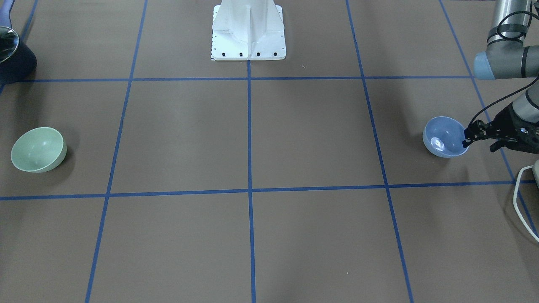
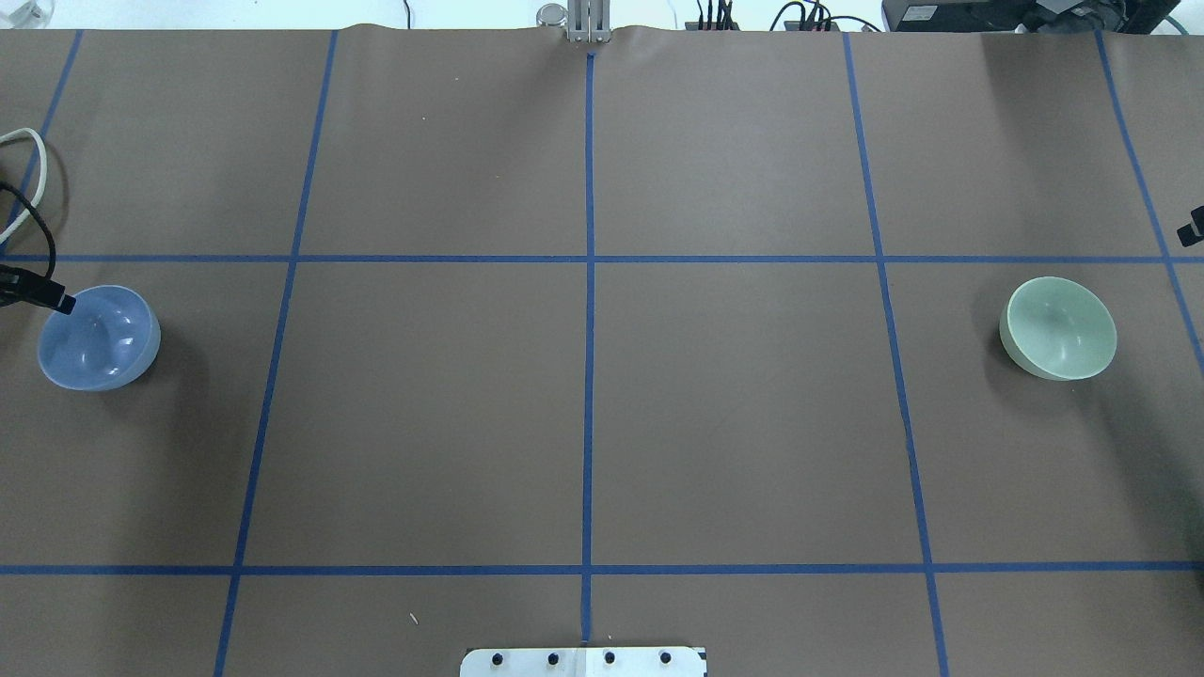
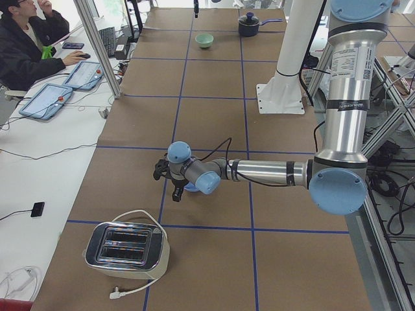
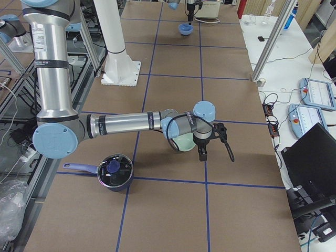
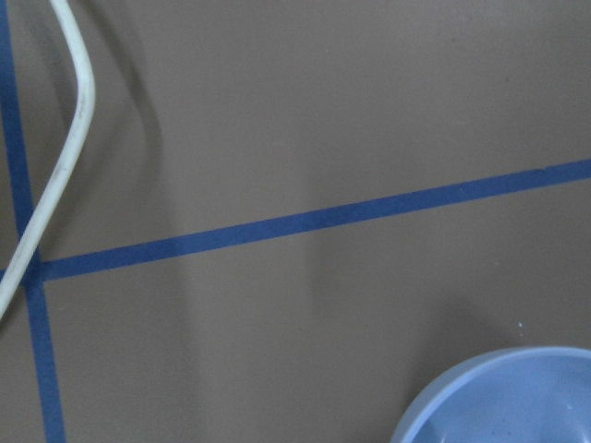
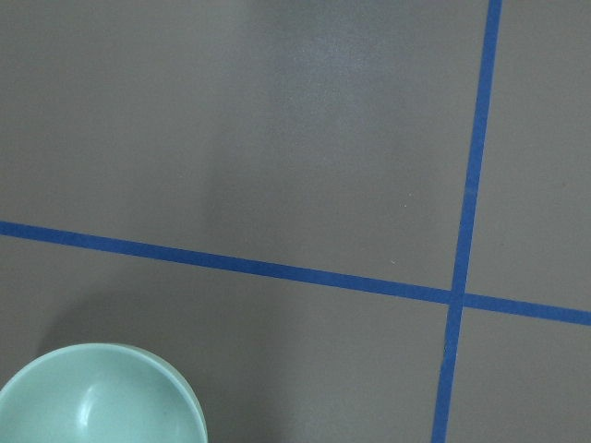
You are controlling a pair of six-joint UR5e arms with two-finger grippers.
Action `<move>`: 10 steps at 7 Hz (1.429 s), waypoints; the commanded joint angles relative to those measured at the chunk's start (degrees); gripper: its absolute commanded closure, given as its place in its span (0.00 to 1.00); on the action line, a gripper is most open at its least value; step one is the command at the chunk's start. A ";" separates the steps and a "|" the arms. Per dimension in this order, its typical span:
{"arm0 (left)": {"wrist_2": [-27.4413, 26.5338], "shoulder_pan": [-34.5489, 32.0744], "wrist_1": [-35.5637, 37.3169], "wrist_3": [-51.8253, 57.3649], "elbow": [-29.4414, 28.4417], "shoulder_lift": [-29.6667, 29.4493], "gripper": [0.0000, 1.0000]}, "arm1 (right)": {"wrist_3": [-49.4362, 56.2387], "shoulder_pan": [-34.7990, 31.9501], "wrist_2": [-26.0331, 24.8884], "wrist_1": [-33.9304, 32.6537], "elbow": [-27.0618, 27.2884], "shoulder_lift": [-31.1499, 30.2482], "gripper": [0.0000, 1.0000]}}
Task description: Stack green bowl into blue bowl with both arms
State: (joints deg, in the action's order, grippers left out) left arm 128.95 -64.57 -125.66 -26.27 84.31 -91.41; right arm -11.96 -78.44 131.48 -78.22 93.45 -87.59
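Left gripper (image 1: 479, 144): at the right edge of the front-facing view, jaws spread; one black finger (image 1: 465, 140) at the blue bowl's right rim, the other outside the bowl, nothing clasped.
Left arm (image 3: 272, 172): stretched low across the middle of the left side view, wrist over the bowl.
Blue bowl (image 1: 442, 136): upright on the brown table (image 1: 311, 139), middle right of the front-facing view; far left in the overhead view, fingertip on its upper-left rim; lower right corner of the left wrist view.
Right gripper (image 4: 206, 146): centre of the right side view, pointing down just right of the green bowl; jaws spread.
Right arm (image 4: 126, 125): reaching in low from the left of that view.
Green bowl (image 1: 38, 149): upright, middle left of the front-facing view, far right overhead, lower left corner of the right wrist view; well apart from the blue one.
White cable (image 5: 55, 166): curving down the left side of the left wrist view.
Pedestal (image 1: 248, 31): white, top centre of the front-facing view.
Toaster (image 3: 126, 249): lower left of the left side view.
Pot (image 4: 114, 172): dark, lidded, lower left of the right side view.
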 commanded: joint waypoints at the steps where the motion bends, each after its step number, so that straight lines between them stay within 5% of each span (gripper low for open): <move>1: -0.02 0.49 -1.95 -0.18 -0.03 0.00 1.00 | 0.00 0.04 0.00 0.00 -0.11 -0.04 0.00; 5: 0.77 0.49 -2.84 -0.36 1.98 0.18 1.00 | -0.08 -0.05 0.00 0.09 -0.37 -0.04 0.00; 7: 6.18 0.49 -1.87 -2.97 5.41 0.01 1.00 | -0.08 0.04 0.00 0.09 -0.29 -0.04 0.00; 10: 5.09 5.64 -1.78 -27.08 7.53 -9.80 1.00 | -0.08 0.04 0.00 0.09 -0.37 -0.04 0.00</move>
State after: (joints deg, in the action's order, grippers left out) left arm 134.70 -62.32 -127.52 -43.89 91.51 -96.80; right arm -12.04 -78.40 131.48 -78.14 93.15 -87.63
